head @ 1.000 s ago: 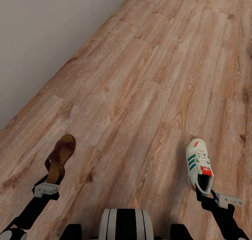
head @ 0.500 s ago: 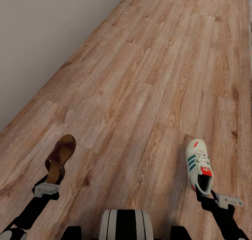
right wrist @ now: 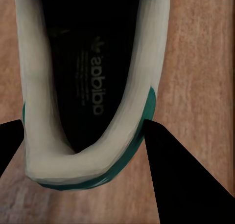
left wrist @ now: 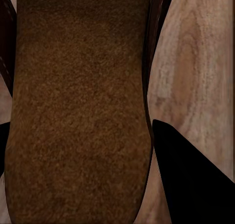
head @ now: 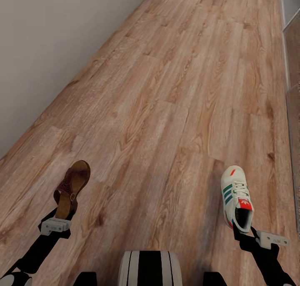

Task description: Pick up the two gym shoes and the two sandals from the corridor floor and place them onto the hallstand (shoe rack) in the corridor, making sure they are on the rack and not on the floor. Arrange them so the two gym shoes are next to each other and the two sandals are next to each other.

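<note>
At 8 o'clock your left pincer (head: pixel 62 214) clamps the sandal (head: pixel 72 187) by its heel alone; a jolt could drop it to the floor (head: pixel 166 111). At 4 o'clock your right pincer (head: pixel 241 232) pinches the sneaker's (head: pixel 236 196) heel rim, which may slip.

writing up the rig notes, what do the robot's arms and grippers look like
Both arms are slim, matte black links. Near each wrist sits a pale grey, blocky bracket with faint lettering too small to read. The left gripper and right gripper have dark fingers, which the wrist views show as plain black wedges. No cables are visible.
</note>
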